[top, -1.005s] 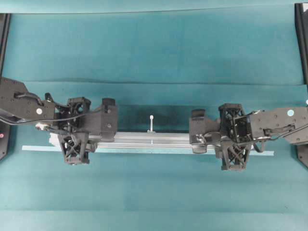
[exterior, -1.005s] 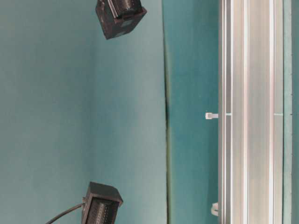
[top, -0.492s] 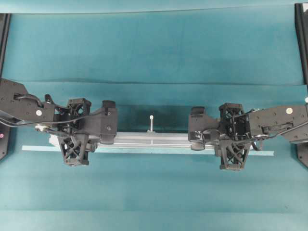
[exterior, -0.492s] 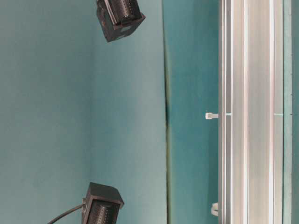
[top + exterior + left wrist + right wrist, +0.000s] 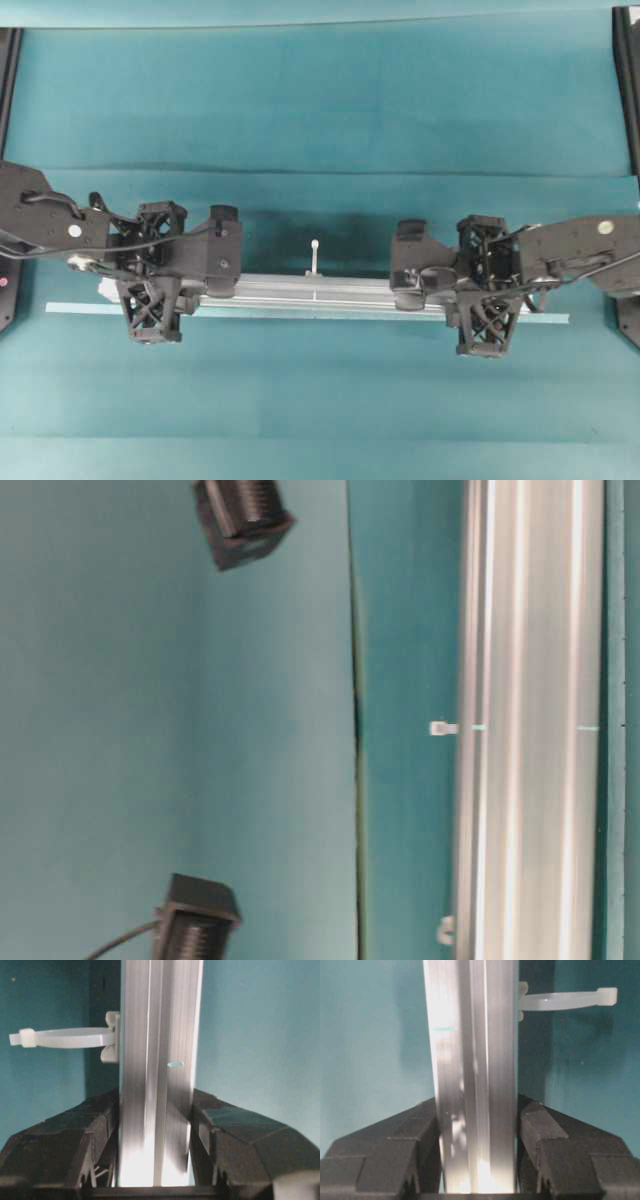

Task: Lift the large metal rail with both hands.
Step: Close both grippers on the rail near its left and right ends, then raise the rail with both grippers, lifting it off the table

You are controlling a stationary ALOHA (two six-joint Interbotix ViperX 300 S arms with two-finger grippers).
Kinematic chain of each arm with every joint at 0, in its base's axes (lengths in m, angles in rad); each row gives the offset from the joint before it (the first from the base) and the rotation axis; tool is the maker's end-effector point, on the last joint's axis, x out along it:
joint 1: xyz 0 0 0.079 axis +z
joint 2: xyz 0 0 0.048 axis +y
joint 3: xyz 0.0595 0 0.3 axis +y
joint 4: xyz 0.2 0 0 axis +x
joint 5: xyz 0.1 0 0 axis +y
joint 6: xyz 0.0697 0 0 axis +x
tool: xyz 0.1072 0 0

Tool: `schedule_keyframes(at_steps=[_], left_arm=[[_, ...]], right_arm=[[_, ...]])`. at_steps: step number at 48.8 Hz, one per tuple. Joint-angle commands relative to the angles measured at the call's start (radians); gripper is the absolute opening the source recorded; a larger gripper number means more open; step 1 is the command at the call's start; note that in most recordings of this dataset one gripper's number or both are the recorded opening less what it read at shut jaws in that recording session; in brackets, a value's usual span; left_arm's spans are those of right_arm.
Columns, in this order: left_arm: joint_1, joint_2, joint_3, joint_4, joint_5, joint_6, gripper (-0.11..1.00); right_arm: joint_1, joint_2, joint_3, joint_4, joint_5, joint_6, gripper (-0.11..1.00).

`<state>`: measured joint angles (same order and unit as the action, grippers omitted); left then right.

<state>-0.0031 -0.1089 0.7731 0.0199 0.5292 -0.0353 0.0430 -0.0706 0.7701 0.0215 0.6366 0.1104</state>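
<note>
Overhead, rail: you see the large metal rail (image 5: 315,291) lying crosswise on the teal cloth (image 5: 320,110), its two ends showing past the grippers.
Overhead, left gripper: your left gripper (image 5: 222,263) sits over the rail's left stretch, one finger on each side of the bar.
Overhead, right gripper: your right gripper (image 5: 410,268) sits over the rail's right stretch in the same way, well apart from the left one.
Overhead, peg: a white peg (image 5: 315,255) stands out from the rail's far edge, about midway between the two grippers.
Overhead, strip: a thin pale tape strip (image 5: 300,312) runs along the cloth just beside the rail's near edge and reaches past both grippers.
Table-level, rail: the picture is turned on its side, so the rail fills the right part as a blurred silver band with the peg jutting from its edge.
Table-level, grippers: you cannot tell their state here; only two black arm parts (image 5: 240,515) show away from the rail.
Left wrist, claw: both black fingers (image 5: 75,1130) press against the rail's two side faces, so your left claw is clamped on the rail.
Left wrist, peg: a peg sticks out from the rail's left edge, beyond the fingers.
Right wrist, claw: both fingers (image 5: 560,1140) press against the rail's side faces, so your right claw is clamped on it too.
Right wrist, peg: a peg juts from the rail's right edge, beyond the fingers.
</note>
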Motion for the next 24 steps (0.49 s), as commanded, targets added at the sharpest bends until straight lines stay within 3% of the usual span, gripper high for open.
schedule_keyframes(at_steps=[1, 24], left_arm=[[0.002, -0.046, -0.048, 0.003, 0.046, 0.002, 0.36], [-0.005, -0.150, -0.195, 0.002, 0.279, 0.002, 0.36]], right_arm=[[0.003, -0.049, -0.026, 0.015, 0.029, -0.008, 0.39], [0.003, -0.230, -0.152, 0.031, 0.339, -0.003, 0.39]])
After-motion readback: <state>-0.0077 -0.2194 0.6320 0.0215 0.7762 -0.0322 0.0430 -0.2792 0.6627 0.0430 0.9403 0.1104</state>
